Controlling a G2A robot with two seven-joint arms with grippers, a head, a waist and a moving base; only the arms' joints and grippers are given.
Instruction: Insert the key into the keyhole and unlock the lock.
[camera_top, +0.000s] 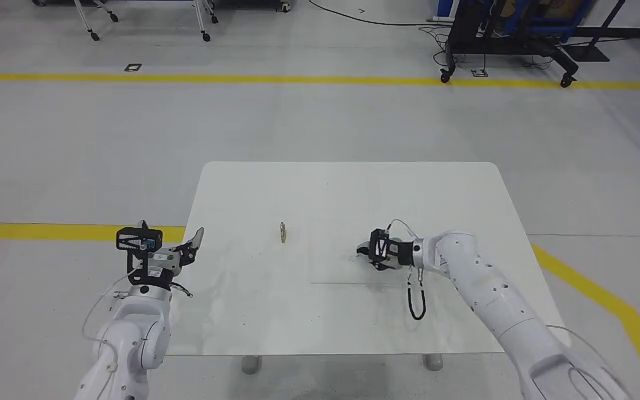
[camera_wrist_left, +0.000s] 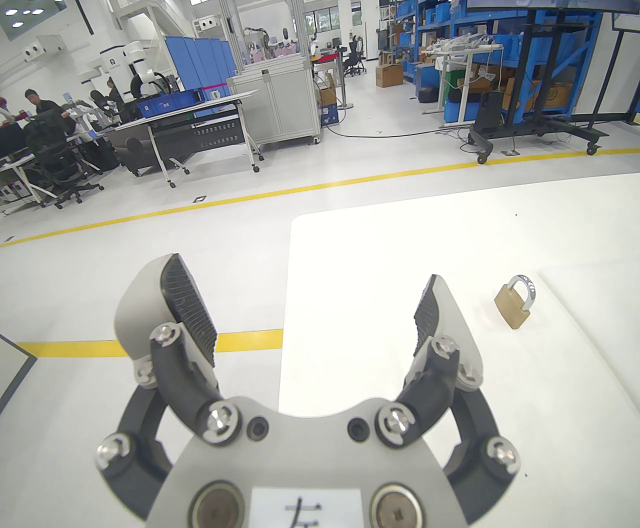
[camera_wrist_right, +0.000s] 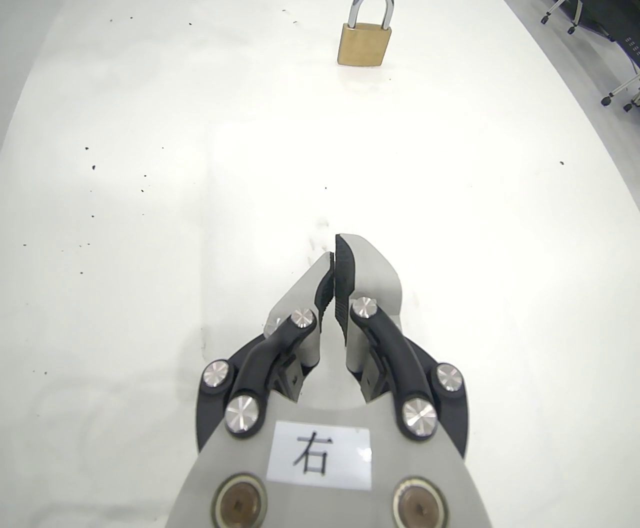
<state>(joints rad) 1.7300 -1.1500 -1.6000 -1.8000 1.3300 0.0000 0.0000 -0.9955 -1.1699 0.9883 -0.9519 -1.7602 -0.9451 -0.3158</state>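
A small brass padlock (camera_top: 284, 233) with a steel shackle stands upright on the left part of the white table (camera_top: 350, 195). My left gripper (camera_top: 172, 232) hovers at the table's left edge, open, with nothing between its ribbed pads (camera_wrist_left: 190, 300). From there the padlock (camera_wrist_left: 514, 301) lies ahead and off to one side. My right gripper (camera_top: 360, 250) rests low over the table, to the right of the lock, pointing at it. Its fingers (camera_wrist_right: 345, 265) are pressed together, and I can make out no key between them. The padlock (camera_wrist_right: 364, 42) stands straight ahead of its tips (camera_wrist_right: 334, 245).
A black cable (camera_top: 415, 300) loops from my right forearm down onto the table. Yellow floor lines (camera_top: 300, 78) run past the table. Wheeled racks (camera_top: 510, 40) stand far behind on the floor, well away from the arms.
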